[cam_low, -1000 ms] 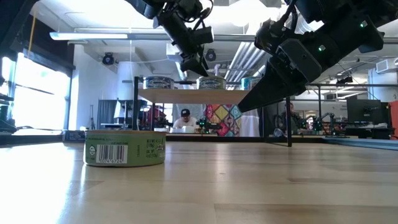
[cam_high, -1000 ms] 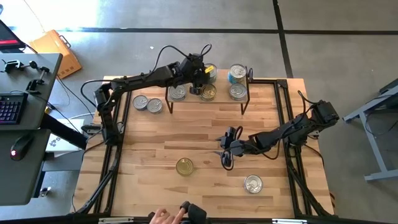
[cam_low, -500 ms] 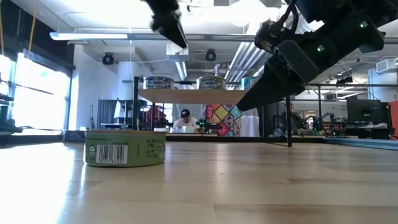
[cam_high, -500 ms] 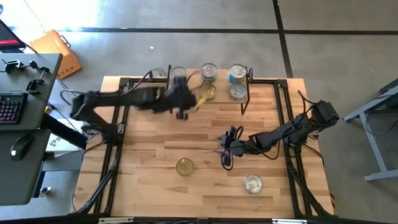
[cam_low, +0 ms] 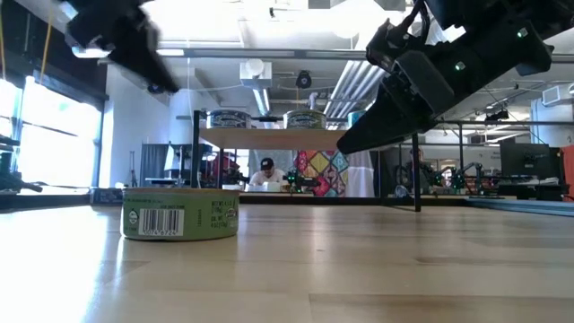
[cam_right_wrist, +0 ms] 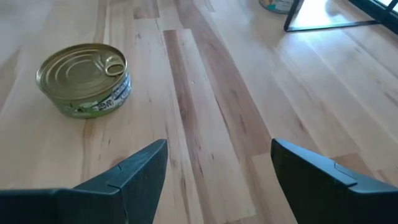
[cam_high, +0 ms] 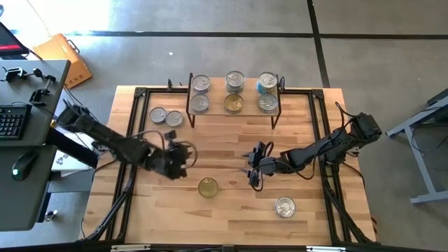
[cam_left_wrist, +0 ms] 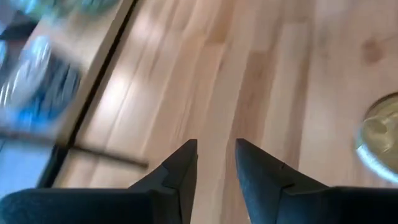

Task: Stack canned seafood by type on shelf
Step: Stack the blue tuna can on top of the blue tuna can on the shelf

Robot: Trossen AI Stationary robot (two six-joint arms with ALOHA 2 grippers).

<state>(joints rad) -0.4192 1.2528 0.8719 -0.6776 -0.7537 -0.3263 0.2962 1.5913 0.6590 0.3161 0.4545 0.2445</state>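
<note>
Fingers (cam_left_wrist: 186, 163) on the left arm have left the shelf (cam_high: 233, 112), narrowed with nothing between them, and now hover by the gold tin (cam_high: 208, 187) on the bench (cam_high: 231, 217).

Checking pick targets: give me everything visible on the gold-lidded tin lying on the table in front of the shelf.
The gold-lidded tin is a low round metal can with a ribbed gold lid and pull tab, and a green side label with a barcode. It sits flat and upright on the wooden table, lid up, unopened. Nothing touches it. The left tool and the right tool are both near it but clear of it.
</note>
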